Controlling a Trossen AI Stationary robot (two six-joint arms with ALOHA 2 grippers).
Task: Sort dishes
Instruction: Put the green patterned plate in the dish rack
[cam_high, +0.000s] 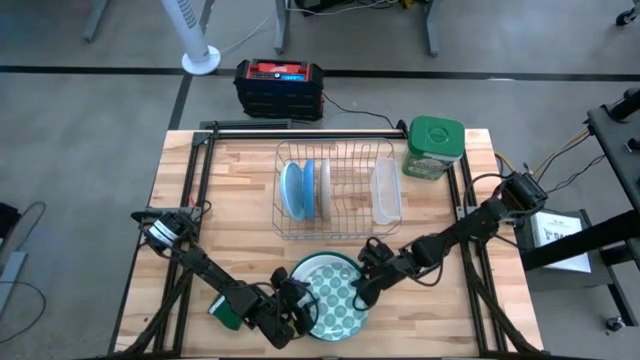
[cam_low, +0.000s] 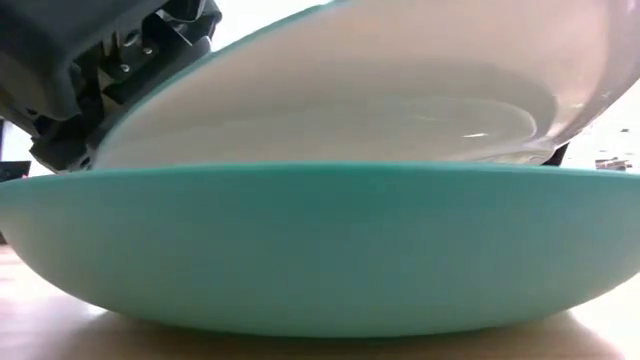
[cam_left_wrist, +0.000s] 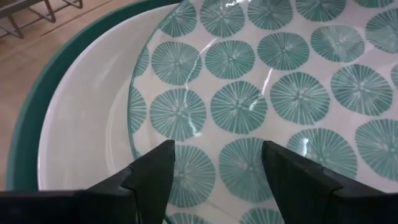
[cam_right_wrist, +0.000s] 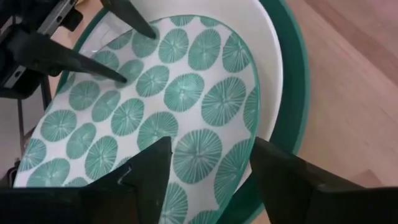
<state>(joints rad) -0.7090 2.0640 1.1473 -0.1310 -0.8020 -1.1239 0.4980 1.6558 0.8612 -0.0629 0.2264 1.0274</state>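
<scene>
Teal-patterned plate (cam_high: 335, 297) shows no readable writing or brand.

Overhead, table-level, wrists: perhaps all sharing plate (cam_high: 332, 295)

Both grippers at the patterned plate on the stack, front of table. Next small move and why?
Probably close the right gripper on the patterned plate's rim. Its fingers stand open astride that edge, the plate sits tilted on the teal-rimmed plate, and the left gripper is open too, so nothing grips it.
</scene>
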